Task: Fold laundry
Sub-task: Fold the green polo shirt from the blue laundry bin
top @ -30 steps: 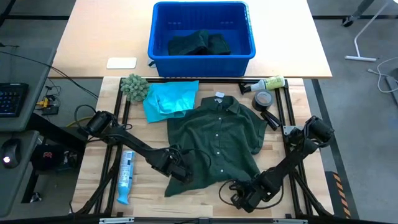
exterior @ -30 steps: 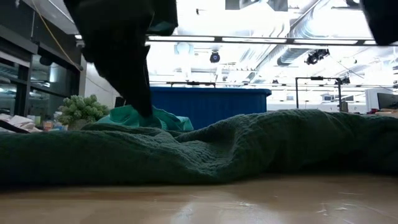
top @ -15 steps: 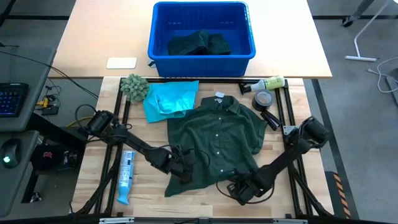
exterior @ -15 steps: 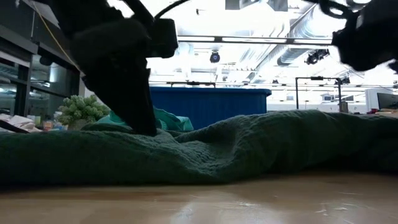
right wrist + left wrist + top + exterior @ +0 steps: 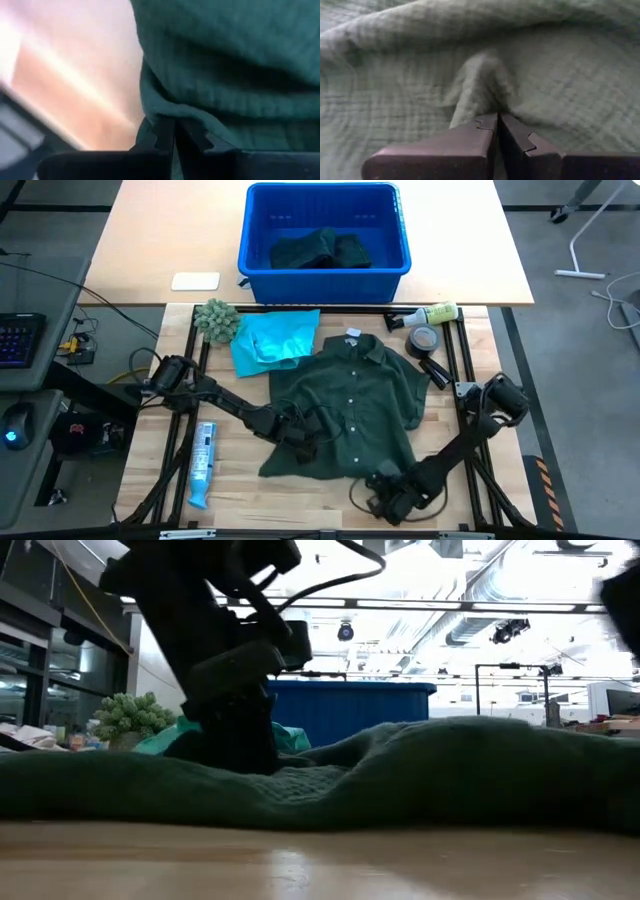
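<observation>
Lying spread across the centre of the high view, the dark green shirt (image 5: 350, 415) covers the wooden table (image 5: 240, 500), collar toward the top of the frame. The left gripper (image 5: 305, 442) sits on its lower-left part, fingers pressed together, pinching a raised fold of the cloth. The right gripper (image 5: 385, 488) is at the hem, lower centre, likewise clamped on a fold of the shirt's edge. A turquoise garment (image 5: 272, 338) lies just beyond the shirt, upper left.
</observation>
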### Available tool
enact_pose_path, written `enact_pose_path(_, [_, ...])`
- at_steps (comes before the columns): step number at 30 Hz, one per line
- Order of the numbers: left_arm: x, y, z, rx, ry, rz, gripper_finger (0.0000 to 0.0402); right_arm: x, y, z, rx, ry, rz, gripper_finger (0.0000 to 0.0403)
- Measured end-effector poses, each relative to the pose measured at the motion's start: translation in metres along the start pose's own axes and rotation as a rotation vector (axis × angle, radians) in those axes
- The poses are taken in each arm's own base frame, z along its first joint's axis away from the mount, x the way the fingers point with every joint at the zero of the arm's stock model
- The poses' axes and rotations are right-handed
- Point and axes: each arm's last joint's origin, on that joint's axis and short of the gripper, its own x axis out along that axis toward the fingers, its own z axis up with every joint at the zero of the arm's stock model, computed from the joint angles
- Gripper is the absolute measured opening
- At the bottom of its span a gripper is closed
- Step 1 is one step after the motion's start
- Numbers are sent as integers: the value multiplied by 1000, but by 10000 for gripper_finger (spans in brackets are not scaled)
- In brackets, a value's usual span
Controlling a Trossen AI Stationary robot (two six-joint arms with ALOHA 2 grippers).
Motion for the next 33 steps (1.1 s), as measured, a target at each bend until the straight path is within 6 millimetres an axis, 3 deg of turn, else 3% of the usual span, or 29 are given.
enact_pose_path(8, [3, 1, -1, 4, 14, 4, 0, -3, -7, -54, -257, 276, 28, 0])
enact_pose_path(13, [1, 1, -1, 4, 26, -13, 0, -23, -11, -68, -303, 305, 55, 0])
enact_pose_path(18, [-12, 3, 3, -3, 15, -42, 0, -60, -8, -64, -327, 257, 170, 0])
enact_pose_path(21, [-23, 4, 6, -10, -11, -57, 0, -75, -9, -54, -295, 133, 203, 0])
enact_pose_path(27, [-42, -3, 27, -42, -100, -126, 0, -71, -4, -21, -211, -39, 167, 0])
enact_pose_path(33, [-50, -21, 17, -39, -100, -159, 0, -65, 2, 7, -157, -139, 155, 0])
